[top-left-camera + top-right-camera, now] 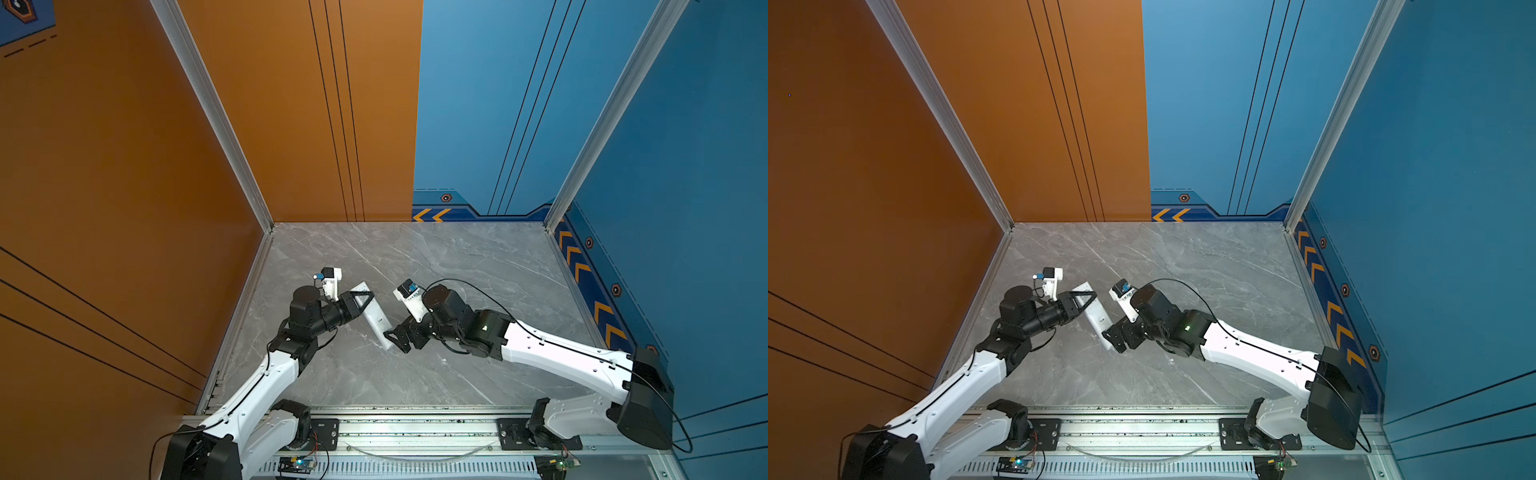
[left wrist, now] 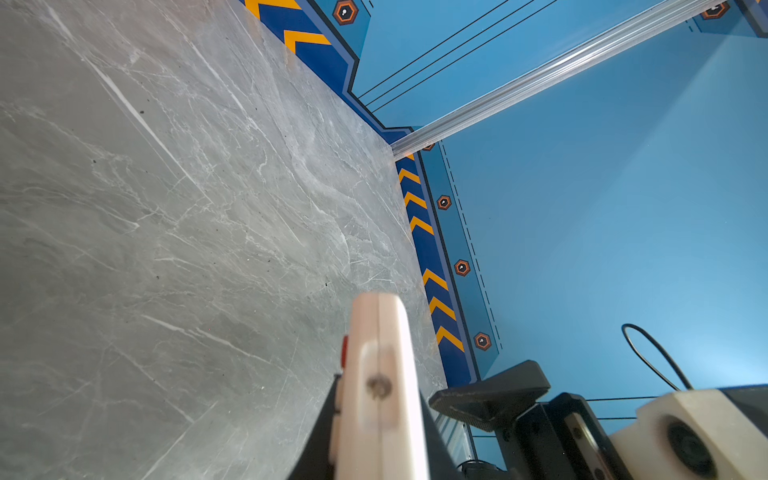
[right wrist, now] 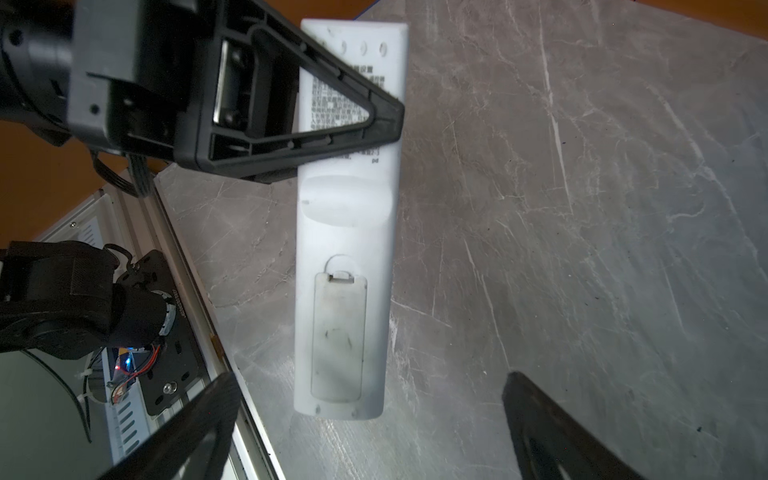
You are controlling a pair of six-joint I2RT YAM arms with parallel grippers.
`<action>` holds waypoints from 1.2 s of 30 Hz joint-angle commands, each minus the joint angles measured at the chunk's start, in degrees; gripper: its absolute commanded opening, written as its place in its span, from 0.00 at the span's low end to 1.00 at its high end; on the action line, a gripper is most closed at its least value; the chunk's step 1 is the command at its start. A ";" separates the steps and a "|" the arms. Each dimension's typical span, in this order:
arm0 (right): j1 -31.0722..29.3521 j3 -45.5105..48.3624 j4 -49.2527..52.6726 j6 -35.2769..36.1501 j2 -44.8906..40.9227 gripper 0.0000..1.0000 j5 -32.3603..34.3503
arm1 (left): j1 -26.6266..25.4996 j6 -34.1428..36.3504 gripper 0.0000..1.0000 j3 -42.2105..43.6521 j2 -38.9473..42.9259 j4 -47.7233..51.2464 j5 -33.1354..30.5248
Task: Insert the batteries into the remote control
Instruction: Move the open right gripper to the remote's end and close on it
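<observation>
Left pincer (image 1: 369, 296) clamped across far end of remote control (image 1: 376, 320), back face up, left of bench (image 1: 457, 270) centre, likely steadying it. Battery cover (image 3: 338, 332) seated. Right pincer (image 1: 397, 341) gapes wide, empty, at near end.

Both top views: high, steeply downward, sharing the whole table (image 1: 457, 270). Wrist views: close, along the fingers (image 3: 552, 428), sharing the remote (image 3: 345, 291).

Lab cell — printed panels (image 1: 685, 166), aluminium frame (image 1: 222, 124).
</observation>
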State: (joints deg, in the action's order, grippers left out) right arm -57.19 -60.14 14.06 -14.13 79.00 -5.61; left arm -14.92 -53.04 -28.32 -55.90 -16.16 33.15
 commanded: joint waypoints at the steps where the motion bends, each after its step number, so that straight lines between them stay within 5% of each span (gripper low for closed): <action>1: 0.10 -0.34 -2.50 -1.33 1.13 0.97 -2.29 | 0.52 -0.49 0.00 -1.92 -0.09 -0.76 -0.62; 25: 0.35 1.65 -11.15 -3.88 10.25 0.90 -8.16 | 0.92 -0.47 0.00 -1.08 -0.31 -1.06 -0.71; 31: 0.22 1.64 -11.69 -4.24 11.26 0.83 -8.30 | 1.07 -0.58 0.00 -0.91 -0.61 -1.24 -0.70; 36: 0.22 1.62 -11.63 -4.24 11.53 0.68 -8.17 | 1.12 -0.53 0.00 -0.86 -0.61 -1.55 -0.65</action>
State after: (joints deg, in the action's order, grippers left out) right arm -56.99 -59.13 3.79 -18.00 90.17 -13.37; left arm -14.50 -53.25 -28.32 -56.58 -16.01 32.97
